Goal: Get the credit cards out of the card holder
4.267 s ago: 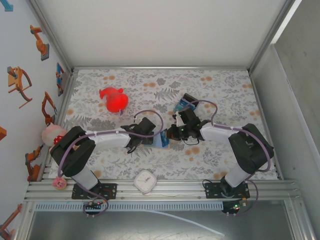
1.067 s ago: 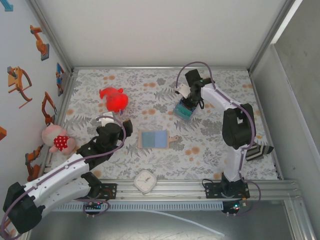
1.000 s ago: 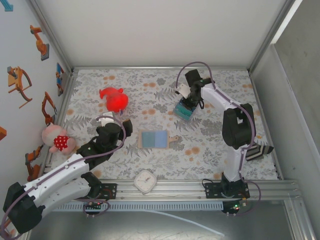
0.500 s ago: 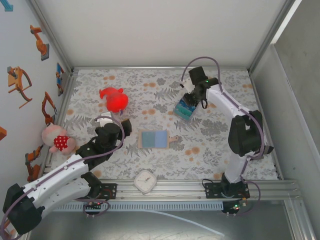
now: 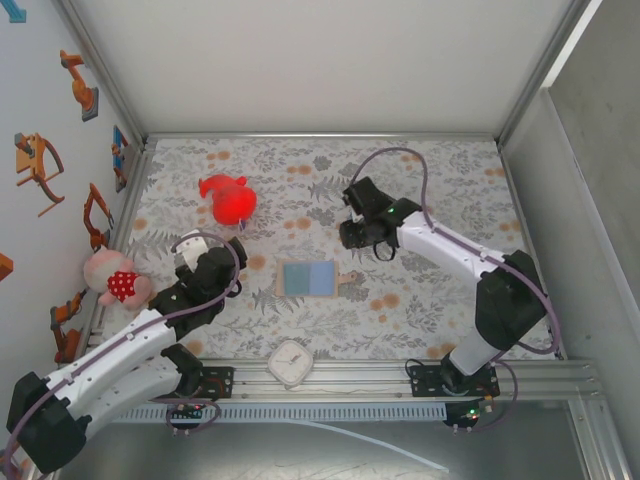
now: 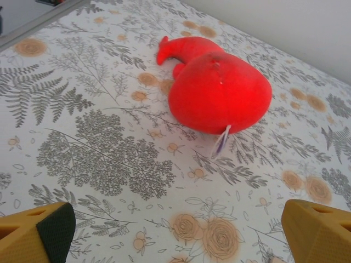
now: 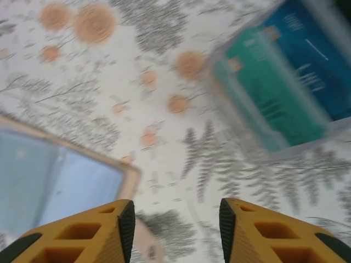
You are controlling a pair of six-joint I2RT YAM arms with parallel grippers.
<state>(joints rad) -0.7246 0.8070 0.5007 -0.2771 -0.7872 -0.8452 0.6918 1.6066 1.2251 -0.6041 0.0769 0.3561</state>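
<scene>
Credit cards (image 7: 277, 90): inside card holder (image 7: 55, 181), probably thin, stiff, slick; pinching an edge seeming best. Hovering with right gripper (image 7: 175, 219) spread, empty.

The tabletop (image 5: 440, 300) wore a white cloth printed with grey ferns and small orange flowers, lying flat under soft, even light that cast only faint shadows. A plain white back wall (image 5: 320, 60) rose behind it. The left wall (image 5: 30, 90) was pale too, dotted with orange-brown cartoon stickers (image 5: 38, 165) (little robot arms, by the look of them). A grey panel (image 5: 600, 200) closed the right side. Aluminium frame bars (image 5: 320, 135) edged the table, and a slotted rail (image 5: 360, 380) ran along the near edge, with a dull metal floor (image 5: 250, 455) below it.
</scene>
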